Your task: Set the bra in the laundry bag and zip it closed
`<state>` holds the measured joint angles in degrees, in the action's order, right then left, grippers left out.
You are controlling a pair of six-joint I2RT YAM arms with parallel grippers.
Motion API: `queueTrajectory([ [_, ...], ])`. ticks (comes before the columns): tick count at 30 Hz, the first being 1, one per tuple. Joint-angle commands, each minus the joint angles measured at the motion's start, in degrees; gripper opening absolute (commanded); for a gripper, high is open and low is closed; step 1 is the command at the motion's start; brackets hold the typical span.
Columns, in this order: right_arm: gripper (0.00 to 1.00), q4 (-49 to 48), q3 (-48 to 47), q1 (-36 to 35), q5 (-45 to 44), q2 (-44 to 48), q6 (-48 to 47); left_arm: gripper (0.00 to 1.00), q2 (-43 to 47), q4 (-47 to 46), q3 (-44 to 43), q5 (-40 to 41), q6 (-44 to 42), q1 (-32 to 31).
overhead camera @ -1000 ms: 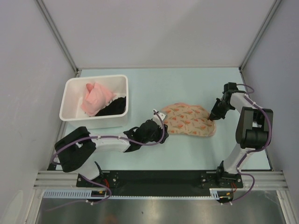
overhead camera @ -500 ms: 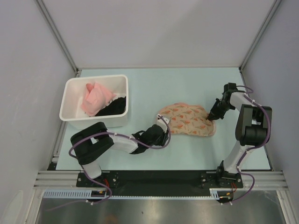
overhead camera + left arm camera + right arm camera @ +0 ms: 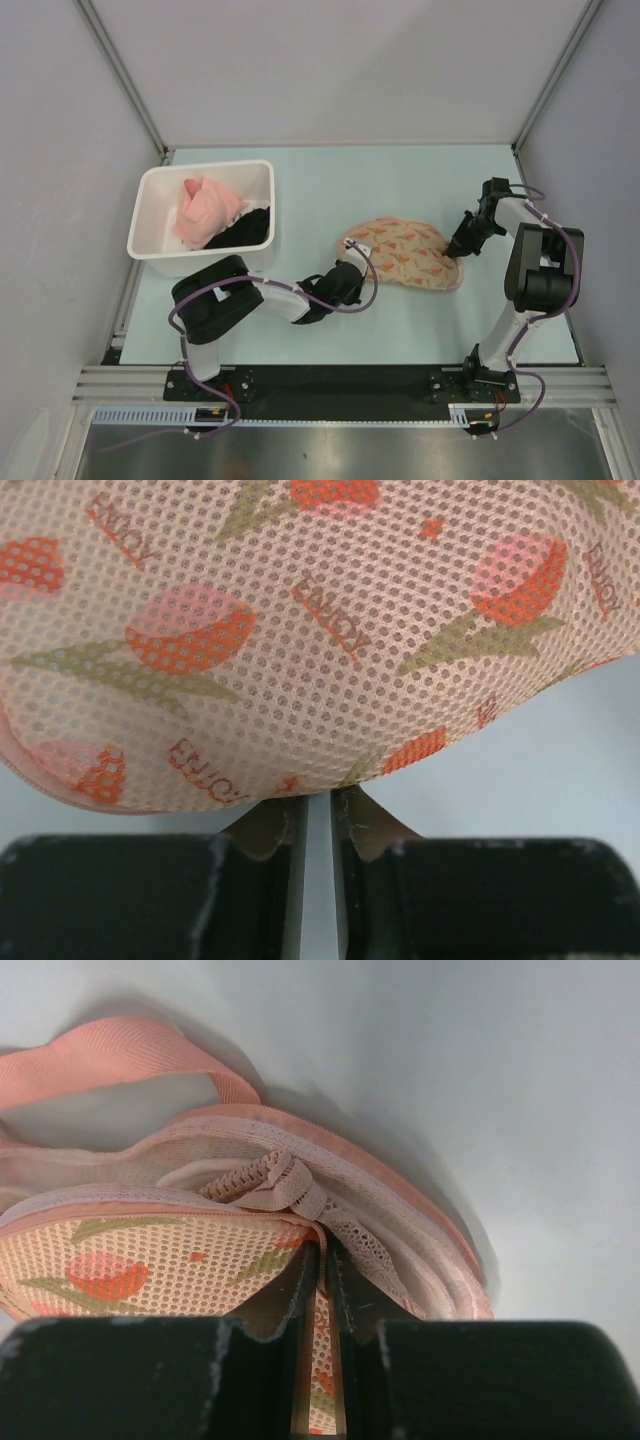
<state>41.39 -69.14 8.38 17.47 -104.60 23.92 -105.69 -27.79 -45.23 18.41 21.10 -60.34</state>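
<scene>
moved: your left arm has folded in closer to its base, and the left gripper (image 3: pixel 318 805) has crept up against the lower left edge of the laundry bag (image 3: pixel 405 255). its fingers have drawn in. the right arm and the bag have barely shifted.
left fingers: nearly together with a thin slit left, tips touching the bag's rim. you cannot tell whether they have caught any fabric.
right fingers: the right gripper (image 3: pixel 322 1250) is pinched on the bag's right edge, with a strip of printed mesh caught between the tips.
bag: lies flat on the table (image 3: pixel 330 190), right of centre in the top view.
bra (image 3: pixel 262 1182): inside the bag, with a beige band and lace showing in the gap of the rim in the right wrist view.
done: the bra looks to be in the bag.
left: the rim gapes at the right end, so the zip is not yet closed there. elsewhere you cannot tell.
aside: the white bin (image 3: pixel 205 166) at upper left holds a pink cloth (image 3: pixel 205 210) and a black garment (image 3: pixel 250 230).
</scene>
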Motion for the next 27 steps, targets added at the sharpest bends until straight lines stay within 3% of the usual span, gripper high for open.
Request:
queueTrajectory([
  [1, 0.13, -0.2, -1.8, 0.3, 1.2, -0.5, -0.5, 0.12, -2.1, 1.2, -3.3, 3.7, 1.0, 0.0],
  [4, 0.13, -0.1, -1.5, 0.3, 2.0, -0.3, -0.4, 0.06, -2.8, 1.3, -3.7, 3.7, 1.1, 0.3],
  [5, 0.13, -0.1, -1.4, 0.3, 2.4, -0.2, -0.3, 0.0, -3.0, 1.6, -3.8, 3.6, 0.7, 0.6],
  [8, 0.14, 0.0, -1.3, 0.2, 3.2, 0.7, -0.1, 0.0, -3.2, 3.3, -5.2, 1.0, -1.5, 0.7],
  [11, 0.37, 1.6, -1.3, 0.3, 2.1, 2.9, 0.8, 0.0, -2.6, 5.6, -6.1, -2.8, -2.3, 0.6],
  [12, 0.49, 2.1, -1.3, 0.3, 1.7, 3.8, 0.9, 0.0, -1.6, 6.3, -6.3, -3.5, -2.0, 0.7],
  [15, 0.6, 4.7, -0.8, 0.1, -0.3, 7.9, 1.3, 0.0, 0.1, 9.2, -6.2, -8.0, -0.7, 0.6],
  [20, 0.68, 9.2, 2.5, 0.3, -3.1, 17.0, 2.5, 0.0, 2.7, 14.0, -7.0, -17.3, 0.9, 0.6],
  [27, 0.77, 12.2, 7.0, 1.0, -3.7, 28.6, 3.2, 0.0, 4.6, 16.3, -7.3, -24.1, 3.1, 0.6],
])
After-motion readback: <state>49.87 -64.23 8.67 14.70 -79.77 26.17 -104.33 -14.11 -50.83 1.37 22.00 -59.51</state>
